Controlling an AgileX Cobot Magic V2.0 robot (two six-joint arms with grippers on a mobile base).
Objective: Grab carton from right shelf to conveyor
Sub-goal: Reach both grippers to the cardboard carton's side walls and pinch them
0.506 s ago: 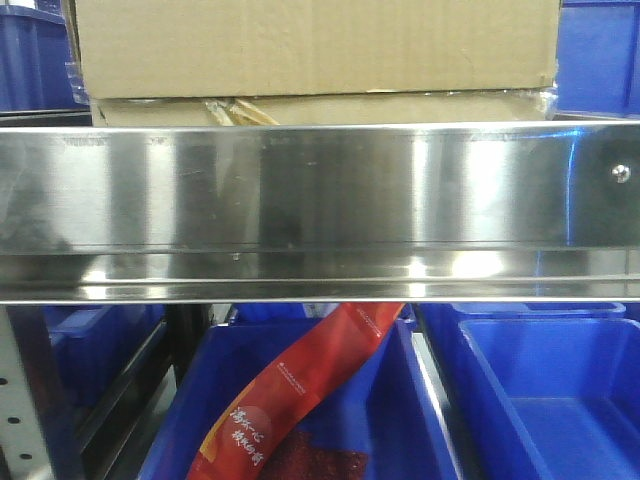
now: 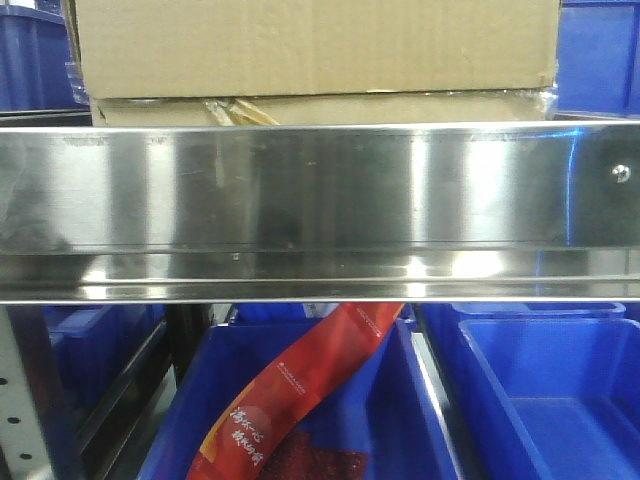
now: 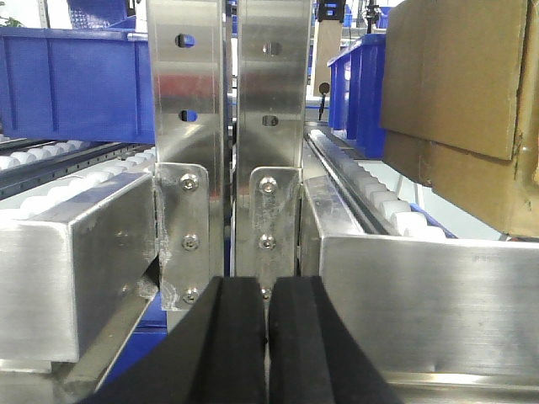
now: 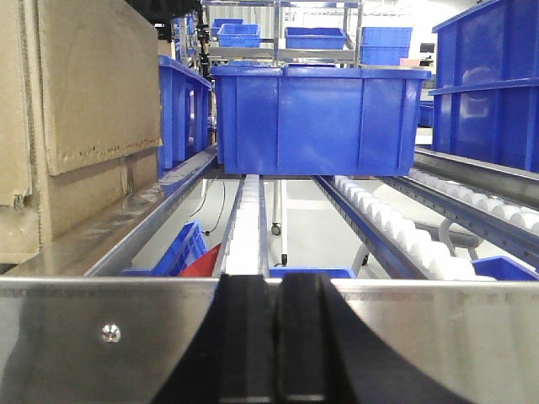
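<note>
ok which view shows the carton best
The front view: the carton shows its front face side to side, top cropped. The left wrist view catches only part of it at the right edge; the right wrist view, part at the left.

Carton (image 2: 315, 50) above steel rail (image 2: 320, 210).

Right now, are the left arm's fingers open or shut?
Shut. In the left wrist view the two black fingers touch along a thin seam, with nothing held between them.
</note>
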